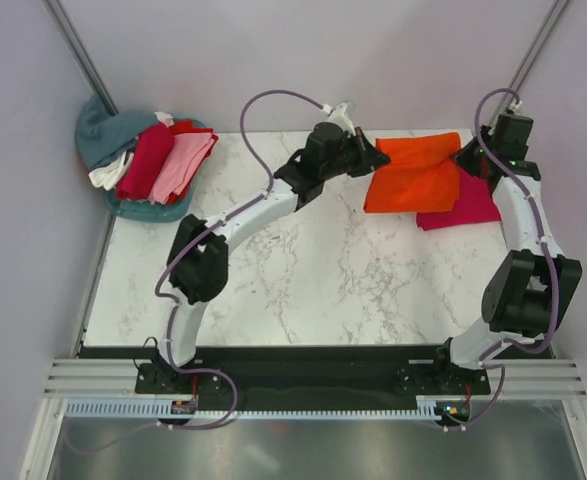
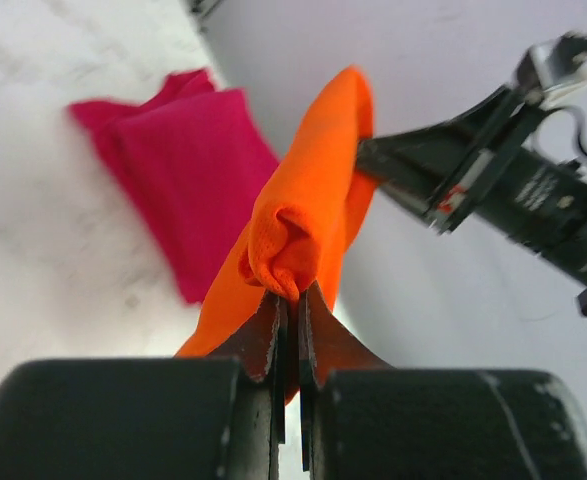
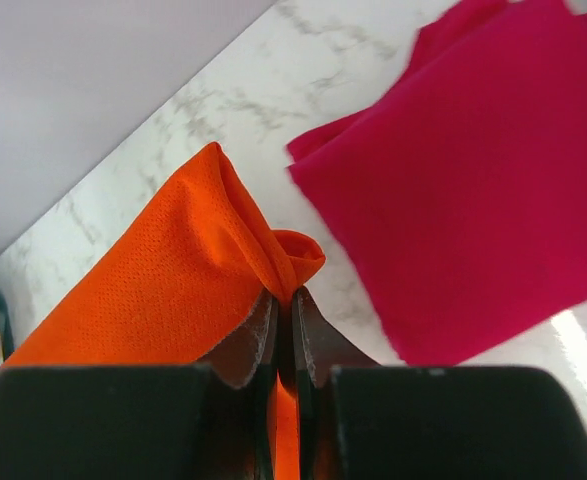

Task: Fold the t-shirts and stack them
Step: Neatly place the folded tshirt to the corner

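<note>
Holding orange t-shirt (image 1: 413, 172), seemingly soft, light, limp mesh: I have left gripper (image 2: 291, 292) and right gripper (image 3: 285, 296) jaws clamped on opposite bunched edges, cloth spanning between them.

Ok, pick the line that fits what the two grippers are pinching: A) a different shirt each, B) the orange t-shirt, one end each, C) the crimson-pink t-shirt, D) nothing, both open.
B: the left gripper and right gripper are each shut on a bunched edge of the orange t-shirt; the crimson-pink t-shirt lies ungripped.
</note>
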Controlling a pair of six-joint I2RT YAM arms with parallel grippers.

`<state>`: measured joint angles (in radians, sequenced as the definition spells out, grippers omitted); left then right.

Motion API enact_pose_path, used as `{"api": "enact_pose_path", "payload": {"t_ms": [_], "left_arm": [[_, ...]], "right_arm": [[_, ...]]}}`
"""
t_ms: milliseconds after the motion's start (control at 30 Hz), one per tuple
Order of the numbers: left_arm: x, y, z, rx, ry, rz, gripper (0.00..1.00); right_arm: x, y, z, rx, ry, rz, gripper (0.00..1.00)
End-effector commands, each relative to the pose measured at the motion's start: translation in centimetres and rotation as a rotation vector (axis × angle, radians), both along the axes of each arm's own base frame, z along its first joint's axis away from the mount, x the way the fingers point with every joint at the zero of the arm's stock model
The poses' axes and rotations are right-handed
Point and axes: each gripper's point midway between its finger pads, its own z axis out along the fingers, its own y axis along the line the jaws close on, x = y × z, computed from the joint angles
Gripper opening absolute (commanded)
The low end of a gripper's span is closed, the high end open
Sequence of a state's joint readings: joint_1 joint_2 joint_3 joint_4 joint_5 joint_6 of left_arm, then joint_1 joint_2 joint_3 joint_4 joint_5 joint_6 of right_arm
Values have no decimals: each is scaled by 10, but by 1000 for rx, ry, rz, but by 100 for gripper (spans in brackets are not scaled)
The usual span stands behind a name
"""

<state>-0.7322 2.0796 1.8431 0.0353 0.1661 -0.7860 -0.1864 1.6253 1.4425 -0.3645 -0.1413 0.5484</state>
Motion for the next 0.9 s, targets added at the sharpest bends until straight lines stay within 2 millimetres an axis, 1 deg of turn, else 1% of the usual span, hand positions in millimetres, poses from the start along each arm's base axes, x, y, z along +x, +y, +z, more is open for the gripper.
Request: {"api": "enact_pose_path", "payload": {"t_ms": [0,33,67,100,133,167,200,233,267,300,333,367,400,500,533,567,633,667,700,733,767,800,833,867], "left_arm": [[1,-52,36,-147,-76,-43,2],[6,-68,16,-156,-65,-52,2],[6,-79,16,-176,-75,-63,2],[-1,-93,38,-235,-101,-83,2],[0,-103,32,-251,-99,-92,2],[4,-115,13,-266,-91,-99,2],[2,-123,21,-313,-94,-106,2],[2,-128,19,-341,-102,-109,2],[7,-131,12,-373,-115,-89,2],[6,-135,16,-399,-129,-81,2],[8,-137,16,-415,-137,-69,2],[9,-139,16,-424,-148,-59,2],[11,-142,21,-454,-182,-40,2],[13,-147,22,-504,-222,-9,2],[16,-146,22,-517,-226,15,2],[17,-147,20,-522,-228,23,2],[18,-148,15,-535,-224,44,2],[20,-148,11,-537,-218,51,2],[21,-148,10,-547,-212,58,2],[22,-149,3,-545,-205,64,2],[23,-149,1,-548,-198,80,2],[21,-151,0,-559,-182,80,2],[23,-152,-10,-552,-170,87,2],[22,-153,-10,-557,-164,92,2]], "right_arm": [[-12,-66,22,-38,-15,-178,0],[-14,-75,22,-38,-13,-200,0],[-17,-90,20,-37,-8,-234,0],[-17,-96,21,-38,-9,-249,0],[-18,-101,20,-39,-8,-259,0],[-17,-107,20,-41,-6,-270,0],[-16,-115,19,-42,-4,-285,0],[-14,-119,19,-44,-5,-290,0],[-12,-125,13,-38,6,-298,0],[-9,-128,17,-42,-4,-303,0],[-7,-131,17,-44,-5,-307,0],[-4,-135,13,-41,4,-311,0],[-1,-138,17,-42,-5,-315,0],[5,-147,15,-44,-4,-325,0],[8,-147,12,-44,2,-321,0],[11,-149,4,-40,15,-319,0],[14,-150,2,-38,17,-312,0],[16,-151,-5,-35,30,-313,0],[16,-152,-8,-30,36,-316,0],[17,-153,-11,-28,42,-315,0],[20,-153,-19,-23,56,-311,0],[21,-153,-22,-22,61,-311,0],[22,-154,-24,-19,63,-312,0],[23,-155,-30,-18,74,-312,0]]}}
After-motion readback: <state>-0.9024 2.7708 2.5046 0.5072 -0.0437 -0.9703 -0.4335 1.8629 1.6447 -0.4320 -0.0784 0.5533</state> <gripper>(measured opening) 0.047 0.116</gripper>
